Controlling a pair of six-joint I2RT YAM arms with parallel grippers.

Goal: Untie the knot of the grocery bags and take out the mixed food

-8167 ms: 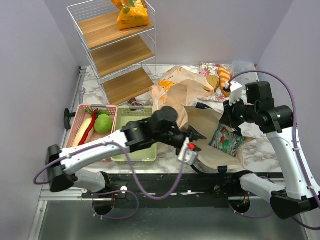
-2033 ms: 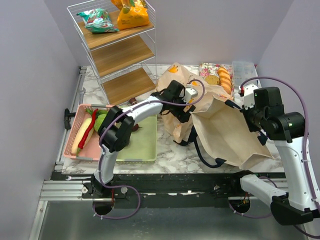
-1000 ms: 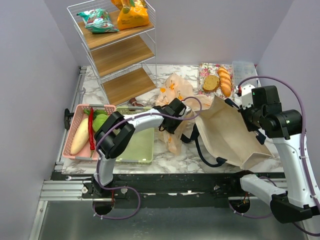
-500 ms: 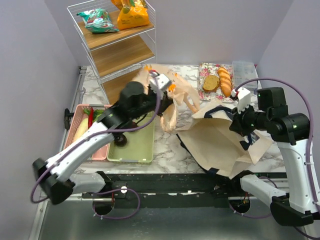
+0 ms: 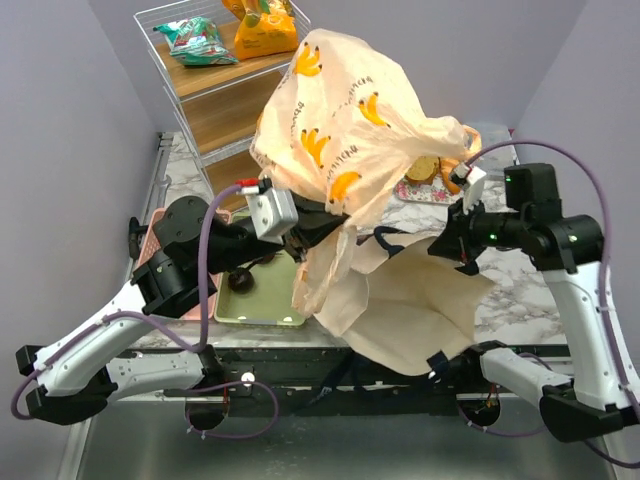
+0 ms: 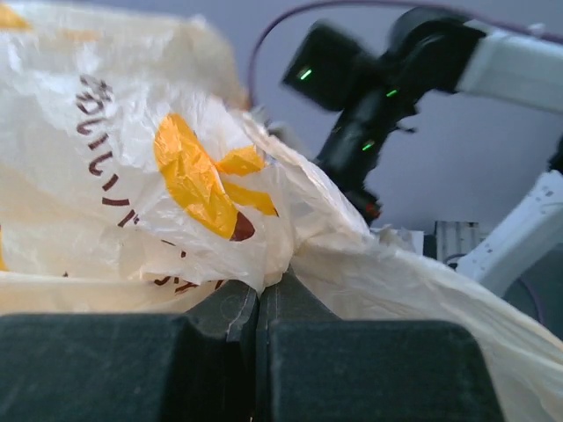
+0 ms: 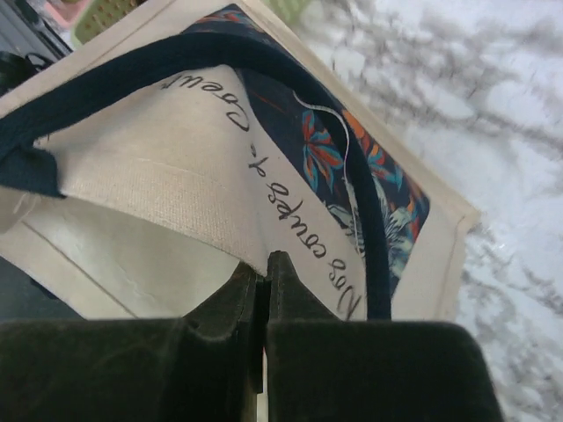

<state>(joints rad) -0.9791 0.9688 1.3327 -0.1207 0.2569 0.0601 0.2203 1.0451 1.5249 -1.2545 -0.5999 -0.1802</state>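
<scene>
Plastic of the grocery bag (image 5: 345, 110), held high at the upper centre of the top view, is pinched in the left gripper (image 6: 260, 303), jaws pressed together. The right gripper (image 7: 265, 274) clamps the tote's upper right edge, jaws likewise closed.

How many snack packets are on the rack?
2: a teal packet and an orange packet, side by side on the top shelf. The lifted bag may hide more.
</scene>
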